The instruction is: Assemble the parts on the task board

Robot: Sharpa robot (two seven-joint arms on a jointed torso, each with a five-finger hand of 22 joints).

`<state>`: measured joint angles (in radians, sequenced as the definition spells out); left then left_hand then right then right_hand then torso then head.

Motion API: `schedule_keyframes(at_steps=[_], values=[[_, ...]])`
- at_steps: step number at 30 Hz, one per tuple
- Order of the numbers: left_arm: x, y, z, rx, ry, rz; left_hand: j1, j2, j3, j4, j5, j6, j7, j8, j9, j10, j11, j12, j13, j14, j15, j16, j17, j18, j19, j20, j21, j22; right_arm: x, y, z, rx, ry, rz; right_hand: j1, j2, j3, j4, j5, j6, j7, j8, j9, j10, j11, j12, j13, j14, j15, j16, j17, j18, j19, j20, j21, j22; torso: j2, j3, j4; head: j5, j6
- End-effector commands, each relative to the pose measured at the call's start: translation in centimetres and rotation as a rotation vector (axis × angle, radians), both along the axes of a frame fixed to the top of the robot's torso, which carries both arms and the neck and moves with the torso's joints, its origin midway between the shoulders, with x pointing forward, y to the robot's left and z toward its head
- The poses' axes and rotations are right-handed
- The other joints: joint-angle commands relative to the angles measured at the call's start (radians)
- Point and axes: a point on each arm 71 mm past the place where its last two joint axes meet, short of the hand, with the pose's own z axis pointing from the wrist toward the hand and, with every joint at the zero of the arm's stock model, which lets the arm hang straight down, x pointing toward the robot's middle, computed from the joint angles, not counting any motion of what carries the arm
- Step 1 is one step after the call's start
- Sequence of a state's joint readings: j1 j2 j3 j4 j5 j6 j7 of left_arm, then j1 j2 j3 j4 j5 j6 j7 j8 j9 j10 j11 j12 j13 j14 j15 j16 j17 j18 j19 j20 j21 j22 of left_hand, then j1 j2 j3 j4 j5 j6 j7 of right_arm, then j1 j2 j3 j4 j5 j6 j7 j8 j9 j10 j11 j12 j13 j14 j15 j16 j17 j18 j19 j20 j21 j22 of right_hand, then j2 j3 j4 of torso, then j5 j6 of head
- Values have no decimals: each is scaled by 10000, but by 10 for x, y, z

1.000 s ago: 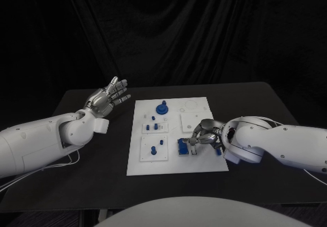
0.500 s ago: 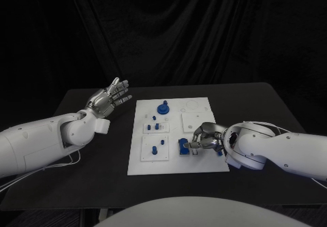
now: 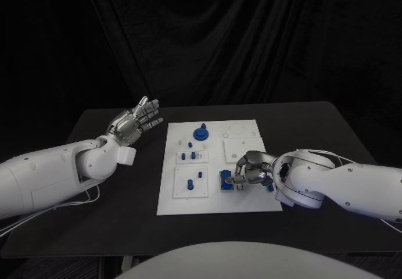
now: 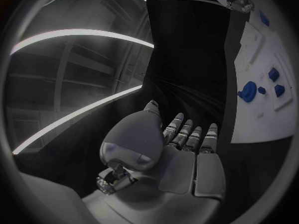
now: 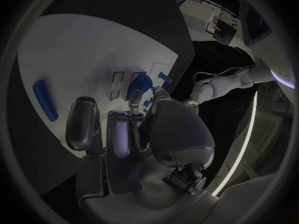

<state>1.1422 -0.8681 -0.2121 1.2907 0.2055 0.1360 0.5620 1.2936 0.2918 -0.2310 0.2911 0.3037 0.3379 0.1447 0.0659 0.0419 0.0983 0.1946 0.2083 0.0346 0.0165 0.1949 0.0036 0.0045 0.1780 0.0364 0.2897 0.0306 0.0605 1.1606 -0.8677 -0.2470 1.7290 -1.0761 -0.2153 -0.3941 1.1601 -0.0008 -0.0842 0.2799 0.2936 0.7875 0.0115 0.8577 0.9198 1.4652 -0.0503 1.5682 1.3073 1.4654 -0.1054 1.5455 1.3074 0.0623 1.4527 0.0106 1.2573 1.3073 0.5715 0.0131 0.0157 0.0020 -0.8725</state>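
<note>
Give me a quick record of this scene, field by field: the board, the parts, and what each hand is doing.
board: white task board in the middle of the black table
parts: small blue pieces on it, including a round blue piece at the far end
left hand: raised beside the board, fingers apart, holding nothing
right hand: down on the board's near right part, fingers at a blue block; grip unclear

White task board [image 3: 214,206], marked with circles and outlines, on a black worktop [image 3: 335,131]. Blue parts: a round knobbed part [image 3: 200,133], small pegs [image 3: 191,156], a peg on the lower-left plate [image 3: 189,186], a blocky part [image 3: 226,181] and an elongated bar [image 5: 45,100]. Left robot hand [image 3: 132,121] and right robot hand [image 3: 250,168]: silver with dark segments, on white arms. Backdrop: black curtain [image 3: 251,52].
</note>
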Motion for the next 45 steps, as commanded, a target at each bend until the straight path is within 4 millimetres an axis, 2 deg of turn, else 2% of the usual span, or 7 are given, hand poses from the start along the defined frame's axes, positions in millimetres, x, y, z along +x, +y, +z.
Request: schedule_keyframes(at_steps=[1, 10, 21, 35, 39, 42, 45], values=[[-1, -1, 0, -181, -61, -57, 47, 14, 55, -3, 60, 70, 556, 37, 13, 51, 2, 8, 9, -4, 53, 61, 17, -136, 56, 27, 40, 11, 0, 1, -2, -139, 59, 135, 165, 31, 6, -81, 119, -75, -32, 61, 30, 1056, -58, 26, 2635, 888, -51, -52, 1839, 75, -38, -65, -59, 1709, -5, -4, 4, 11, -2], [-1, -2, -1, -196, -14, -107, 52, 1, 60, -9, 61, 87, 563, 44, 15, 47, -13, 8, 8, 1, 55, 64, 19, -139, 64, 27, 47, 20, 3, 2, -6, -239, 123, 131, 621, 174, 73, -125, 819, -70, -78, 51, 82, 1056, -95, 26, 2635, 877, -78, -74, 1791, 88, -65, -90, -140, 1693, -4, -3, 8, 51, -2], [-2, -2, -3, -191, 38, -128, 54, -3, 63, -11, 64, 90, 563, 47, 16, 49, -15, 14, 9, 5, 57, 67, 20, -140, 71, 29, 52, 27, 3, 3, -10, -235, 165, 152, 1157, 113, 134, -347, 664, -97, -84, -12, 84, 1056, -108, 26, 2635, 866, -93, -94, 1745, 96, -81, -108, -200, 1680, 6, -12, 10, 81, -2], [-3, -2, -4, -215, 72, -156, 56, -8, 68, -12, 66, 98, 563, 52, 16, 50, -17, 18, 9, 12, 61, 71, 22, -142, 83, 31, 61, 40, 1, -2, -4, 20, -351, -79, 1122, 6, -281, -199, -911, -53, -10, -6, 150, 1056, -46, 26, 2635, 869, -46, -96, 1748, 89, -58, -72, -200, 1689, -8, 0, -6, 113, -2], [-3, 0, -4, -196, 84, -124, 61, -11, 72, -15, 70, 115, 562, 59, 18, 58, -15, 33, 12, 38, 68, 88, 32, -143, 93, 33, 70, 51, 2, -10, 10, 485, -1101, -464, 939, 82, -427, 39, -851, -113, 55, -462, -210, 1056, 2, 26, 2635, 892, -14, -63, 1828, 65, 3, -49, -96, 1719, -11, 3, -8, 139, -2], [-4, 0, -4, -197, 106, -128, 71, -14, 79, -20, 77, 133, 566, 68, 21, 73, -11, 57, 16, 53, 72, 97, 37, -146, 100, 34, 75, 54, 5, -18, 23, 584, -1505, -700, 345, 117, -712, 102, -452, 211, 80, -942, -692, 1056, 43, 26, 2635, 895, 17, -62, 1833, 48, 57, -13, -5, 1746, -11, 2, -9, 127, -2], [-6, 0, -4, -227, 86, -123, 80, -23, 82, -24, 82, 158, 580, 79, 24, 95, 2, 85, 22, 64, 81, 105, 40, -152, 107, 35, 80, 57, 9, -28, 37, 404, -1726, -899, -52, 182, -844, 119, -321, 382, 81, -1137, -884, 1056, 33, 26, 2635, 892, 17, -69, 1818, 47, 69, -12, 11, 1750, -12, 4, -12, 117, -2]])
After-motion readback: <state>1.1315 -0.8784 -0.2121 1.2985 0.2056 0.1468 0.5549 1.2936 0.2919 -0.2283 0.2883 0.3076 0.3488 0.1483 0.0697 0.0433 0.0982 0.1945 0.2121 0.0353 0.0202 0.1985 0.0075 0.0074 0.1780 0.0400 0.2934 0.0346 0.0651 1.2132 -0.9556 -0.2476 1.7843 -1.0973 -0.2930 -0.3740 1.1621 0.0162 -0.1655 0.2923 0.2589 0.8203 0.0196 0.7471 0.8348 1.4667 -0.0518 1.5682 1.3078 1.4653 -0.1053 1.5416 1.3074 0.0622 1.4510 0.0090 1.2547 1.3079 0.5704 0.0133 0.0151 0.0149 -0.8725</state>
